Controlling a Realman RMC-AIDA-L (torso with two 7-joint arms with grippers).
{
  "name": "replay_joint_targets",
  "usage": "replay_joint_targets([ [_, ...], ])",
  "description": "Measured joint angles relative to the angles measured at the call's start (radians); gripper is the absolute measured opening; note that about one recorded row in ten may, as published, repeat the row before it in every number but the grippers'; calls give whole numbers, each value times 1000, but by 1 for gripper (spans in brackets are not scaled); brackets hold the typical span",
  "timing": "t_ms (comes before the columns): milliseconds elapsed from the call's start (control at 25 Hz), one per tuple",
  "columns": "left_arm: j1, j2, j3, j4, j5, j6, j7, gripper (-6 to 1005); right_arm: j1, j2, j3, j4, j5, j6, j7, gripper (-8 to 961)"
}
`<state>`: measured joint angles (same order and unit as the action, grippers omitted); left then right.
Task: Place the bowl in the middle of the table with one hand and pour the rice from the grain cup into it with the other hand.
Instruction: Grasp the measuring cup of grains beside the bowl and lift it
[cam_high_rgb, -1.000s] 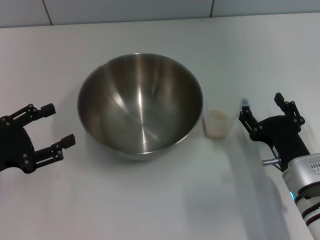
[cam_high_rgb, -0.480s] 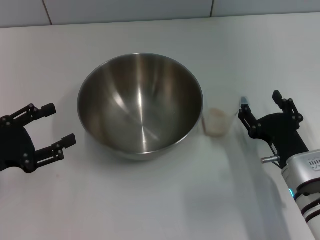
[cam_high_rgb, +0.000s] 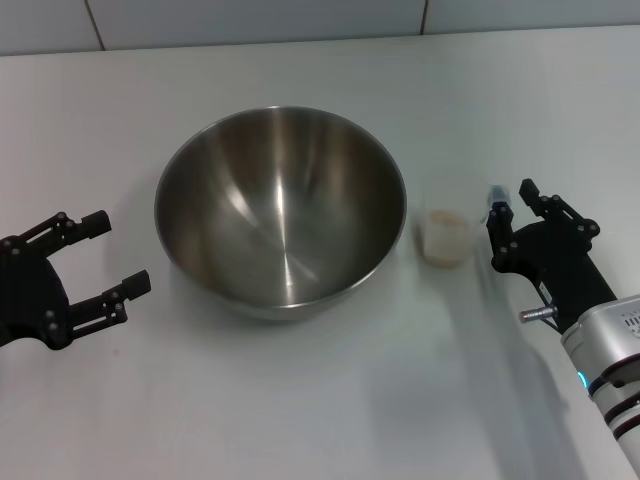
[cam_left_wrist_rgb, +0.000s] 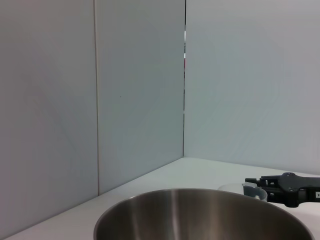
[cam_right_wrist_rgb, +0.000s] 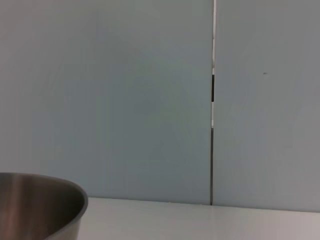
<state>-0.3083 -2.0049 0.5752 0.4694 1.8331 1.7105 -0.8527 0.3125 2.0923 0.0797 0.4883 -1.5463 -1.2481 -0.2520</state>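
The steel bowl (cam_high_rgb: 280, 208) stands upright in the middle of the white table (cam_high_rgb: 330, 400); it also shows in the left wrist view (cam_left_wrist_rgb: 200, 217) and the right wrist view (cam_right_wrist_rgb: 40, 205). The clear grain cup (cam_high_rgb: 446, 238) stands just right of the bowl with pale rice (cam_high_rgb: 446, 244) in its bottom. My right gripper (cam_high_rgb: 512, 205) is open, close to the cup's right side, one finger touching it. It also shows in the left wrist view (cam_left_wrist_rgb: 262, 181), next to the cup (cam_left_wrist_rgb: 245, 189). My left gripper (cam_high_rgb: 115, 253) is open and empty, left of the bowl.
A grey tiled wall (cam_high_rgb: 300, 20) runs along the table's far edge. Bare white tabletop lies in front of the bowl and between the two arms.
My right gripper's fingers have drawn closer together. The cup has shifted slightly right. The bowl and left gripper have not moved.
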Motion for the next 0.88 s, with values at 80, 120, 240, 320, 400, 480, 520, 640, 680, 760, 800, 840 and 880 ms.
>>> replay_joint_targets([
  [80,0,0,0,0,0,0,0,818,1,0,0,0,0,0,1,444],
  [120,0,0,0,0,0,0,0,818,2,0,0,0,0,0,1,398],
  [240,0,0,0,0,0,0,0,818,4,0,3,-1,0,0,2,252],
  [320,0,0,0,1,0,1,0,818,5,0,5,-2,0,0,2,154],
  [400,0,0,0,2,1,2,0,818,5,0,5,-2,0,0,2,112],
  [480,0,0,1,3,4,4,0,818,6,0,3,-2,0,0,2,70],
  [520,0,0,3,4,5,5,0,818,7,0,1,-3,-1,0,2,49],
  [640,0,0,6,6,6,6,-1,818,8,0,0,-4,-2,0,2,24],
  [680,0,0,8,6,6,6,-1,818,8,0,0,-4,-2,0,2,22],
  [760,0,0,8,7,6,6,-2,818,9,0,0,-4,-3,0,2,20],
  [800,0,0,8,7,6,6,-2,818,9,0,0,-4,-3,1,5,19],
  [840,0,2,8,7,6,7,-2,818,9,0,0,-4,-4,1,7,19],
  [880,0,2,8,7,6,7,-2,818,9,0,0,-4,-4,1,10,19],
])
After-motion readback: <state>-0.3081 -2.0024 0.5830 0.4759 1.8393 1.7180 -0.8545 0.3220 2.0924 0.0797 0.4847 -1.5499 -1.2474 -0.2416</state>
